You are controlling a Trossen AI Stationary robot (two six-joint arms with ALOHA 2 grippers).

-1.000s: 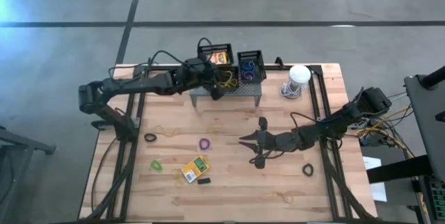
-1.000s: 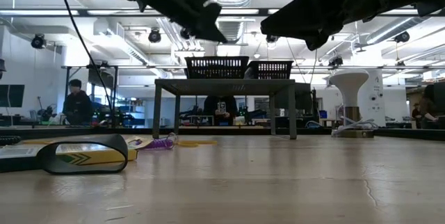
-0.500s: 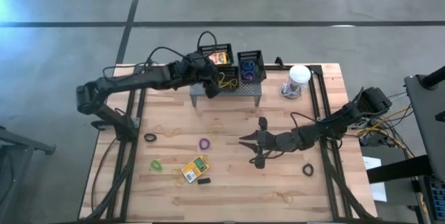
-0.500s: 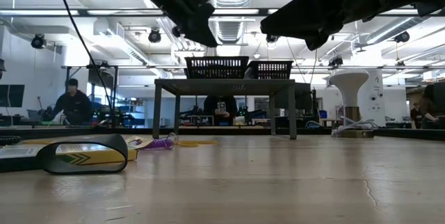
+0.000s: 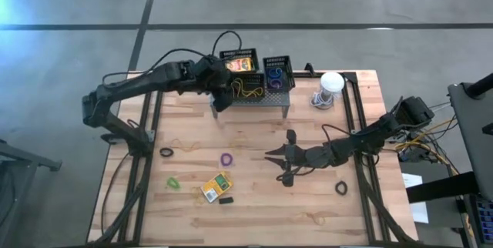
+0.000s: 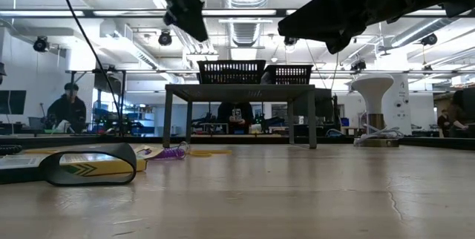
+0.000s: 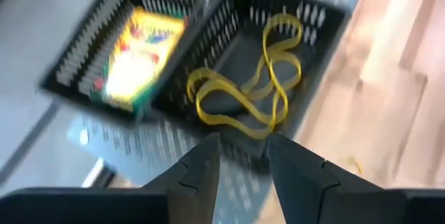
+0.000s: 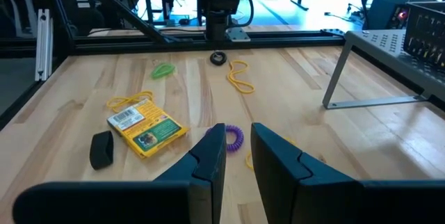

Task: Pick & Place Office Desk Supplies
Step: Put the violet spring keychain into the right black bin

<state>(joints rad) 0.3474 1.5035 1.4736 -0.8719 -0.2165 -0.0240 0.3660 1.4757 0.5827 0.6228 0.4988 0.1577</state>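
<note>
Item: my left gripper, fingers apart, empty, above yellow rubber bands in a black basket on the grey shelf at the bench's far edge

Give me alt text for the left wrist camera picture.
Yellow rubber bands lie loose in a black basket, just beyond the left gripper, whose jaws are open and empty. A crayon box fills the next basket.
</note>
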